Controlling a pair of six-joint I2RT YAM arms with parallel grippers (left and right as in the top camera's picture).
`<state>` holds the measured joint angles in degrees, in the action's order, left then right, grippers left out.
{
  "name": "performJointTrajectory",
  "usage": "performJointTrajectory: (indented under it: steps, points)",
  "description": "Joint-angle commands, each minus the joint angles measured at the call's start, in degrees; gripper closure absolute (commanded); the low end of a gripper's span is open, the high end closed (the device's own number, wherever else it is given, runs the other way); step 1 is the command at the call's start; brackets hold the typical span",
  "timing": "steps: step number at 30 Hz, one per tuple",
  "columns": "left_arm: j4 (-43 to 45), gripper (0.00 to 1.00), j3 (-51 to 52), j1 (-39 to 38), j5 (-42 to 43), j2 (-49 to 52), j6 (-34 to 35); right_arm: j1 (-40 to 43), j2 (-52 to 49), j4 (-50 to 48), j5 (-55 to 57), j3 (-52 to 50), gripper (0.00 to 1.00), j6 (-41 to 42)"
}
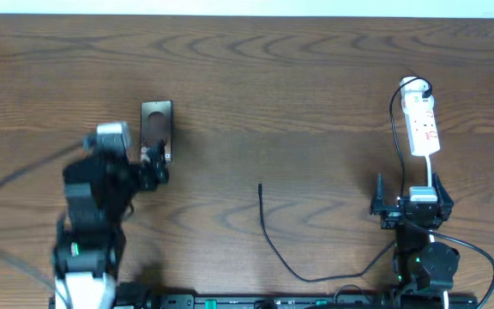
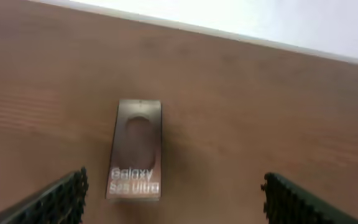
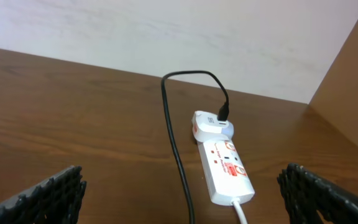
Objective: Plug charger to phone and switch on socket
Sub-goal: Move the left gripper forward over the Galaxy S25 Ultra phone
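The phone [image 1: 156, 125] lies flat on the table at the left, brown-black with a dark oval; its "Galaxy S25 Ultra" lettering shows in the left wrist view [image 2: 137, 149]. My left gripper [image 1: 154, 163] is open and empty just in front of the phone's near end [image 2: 173, 205]. The socket [image 1: 424, 122], a white power strip with red marks, lies at the far right [image 3: 224, 160]. The charger cable [image 1: 274, 247] runs from the strip's far end to a loose plug tip at mid-table [image 3: 173, 134]. My right gripper [image 1: 408, 192] is open and empty in front of the strip [image 3: 182, 205].
The strip's white cord [image 3: 241, 211] leaves its near end toward my right arm. The wooden table [image 1: 298, 77] meets a white wall at the back, and a brown side panel [image 3: 353, 81] stands to the right.
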<state>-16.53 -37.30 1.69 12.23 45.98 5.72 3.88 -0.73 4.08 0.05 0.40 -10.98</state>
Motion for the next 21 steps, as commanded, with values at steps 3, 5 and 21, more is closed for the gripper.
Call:
performJointTrajectory:
  steps: [3, 5, 21]
  points:
    - [-10.29, 0.11, -19.63, -0.28, 0.85, 19.82, -2.62, -0.61, 0.35, 0.24, 0.87, -0.07, 0.01, 0.63]
    - [-14.32, 0.12, -25.11, -0.26, 0.81, 24.87, -4.42, -0.59, 0.35, 0.22, 0.87, -0.07, 0.01, 0.63]
    - [-25.88, 0.12, -36.92, 6.54, 0.68, 40.00, -7.96, -0.59, 0.35, 0.22, 0.90, -0.07, 0.01, 0.63]
